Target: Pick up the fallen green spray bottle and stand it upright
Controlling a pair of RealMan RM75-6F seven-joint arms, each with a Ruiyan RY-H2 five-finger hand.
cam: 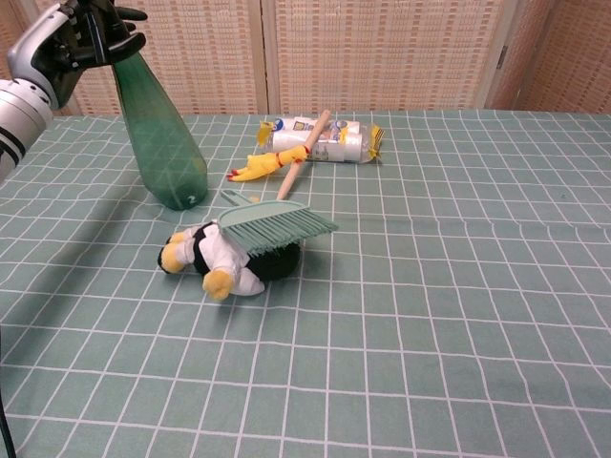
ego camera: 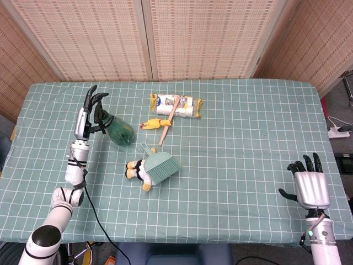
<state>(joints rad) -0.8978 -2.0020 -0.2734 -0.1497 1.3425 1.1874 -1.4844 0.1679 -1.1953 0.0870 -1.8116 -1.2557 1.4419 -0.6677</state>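
Note:
The green spray bottle stands nearly upright with its base on the checked tablecloth at the left, and shows from above in the head view. My left hand has opened its fingers around the bottle's black spray head and neck; the head view shows the same hand just left of the bottle. My right hand hovers at the table's front right corner, fingers spread, holding nothing. The chest view does not show it.
A penguin plush lies under a green hand brush just right of and nearer than the bottle. Behind them are a yellow rubber chicken, a wooden stick and a clear packet.

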